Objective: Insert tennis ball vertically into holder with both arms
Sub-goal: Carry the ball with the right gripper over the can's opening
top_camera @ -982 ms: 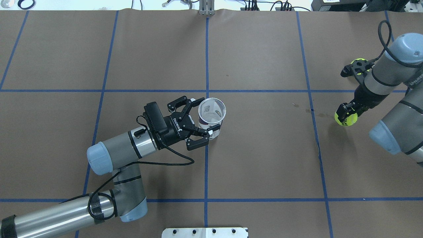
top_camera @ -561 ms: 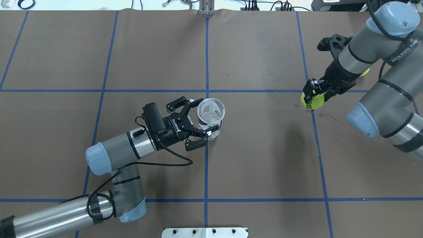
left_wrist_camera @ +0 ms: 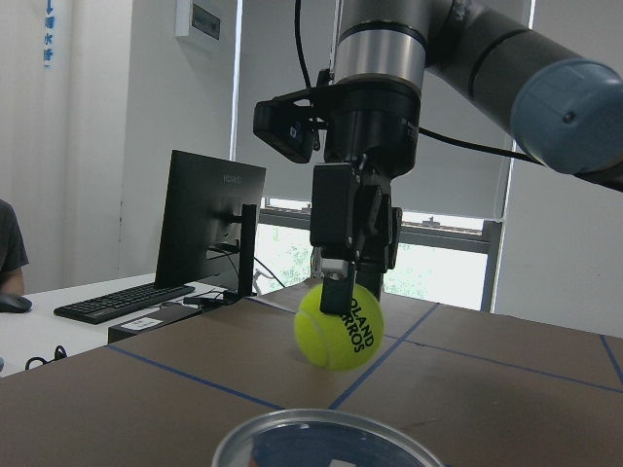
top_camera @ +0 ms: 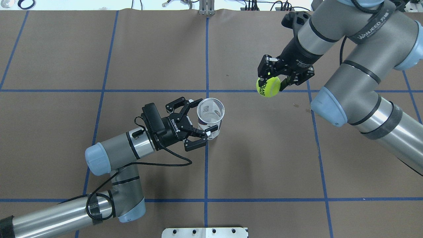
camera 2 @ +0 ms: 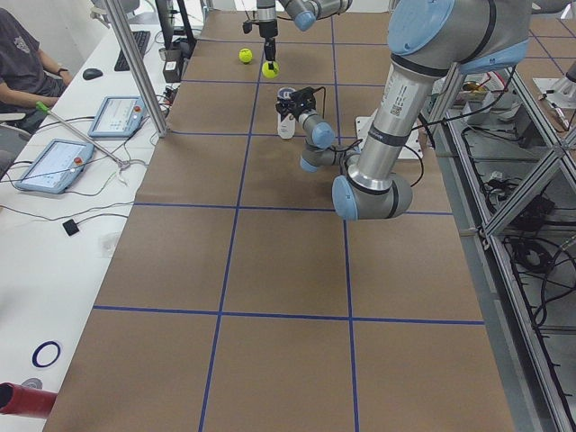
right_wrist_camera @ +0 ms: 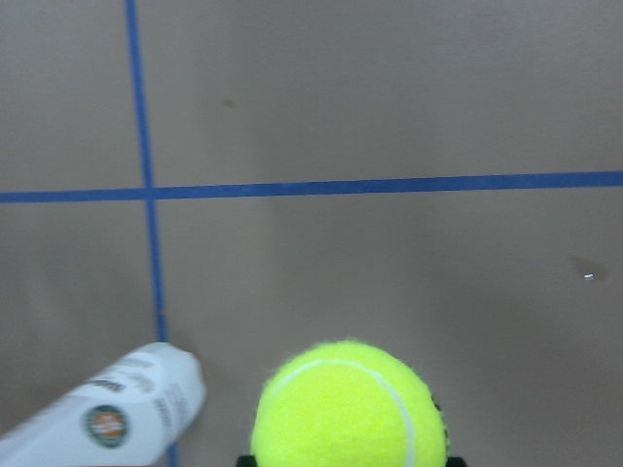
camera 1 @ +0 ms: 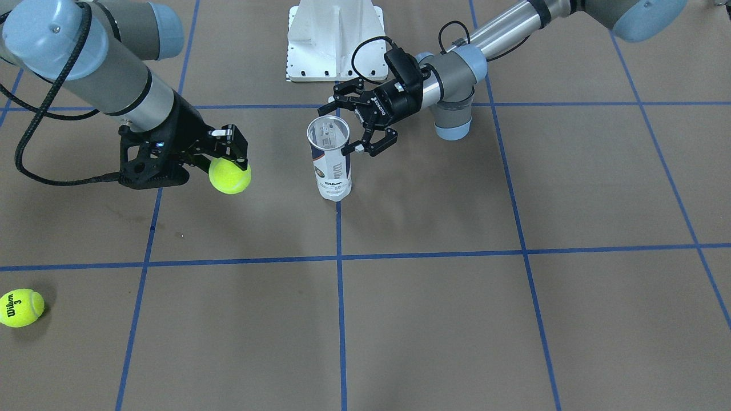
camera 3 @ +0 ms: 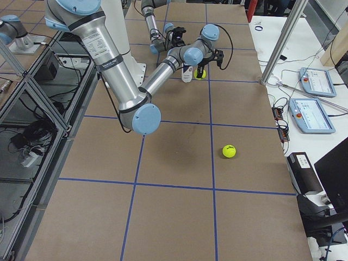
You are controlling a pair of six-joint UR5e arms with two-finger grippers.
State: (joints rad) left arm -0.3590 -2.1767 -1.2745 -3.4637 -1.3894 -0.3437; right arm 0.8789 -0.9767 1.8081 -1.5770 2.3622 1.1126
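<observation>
Fingers (top_camera: 196, 142) of the left gripper (top_camera: 207, 114) sit wide apart, one on each side of the holder (camera 1: 331, 171), near the open rim but not gripping it. The holder, a clear tube with a white and navy label, stands upright on the brown table (top_camera: 264, 158), on the blue centre tape line. The right gripper (top_camera: 272, 82) pinches a yellow-green tennis ball (top_camera: 267, 88) in the air, off to the holder's side and apart from it. A moment earlier this ball was farther from the holder; the left gripper and holder have not moved. The held ball reads "ROLAND GARROS". The holder's label shows a large "W". A second ball (camera 1: 21, 308), loose on the table, reads "Wilson 3", and the right arm (top_camera: 360, 66) bears "WANJEED".
</observation>
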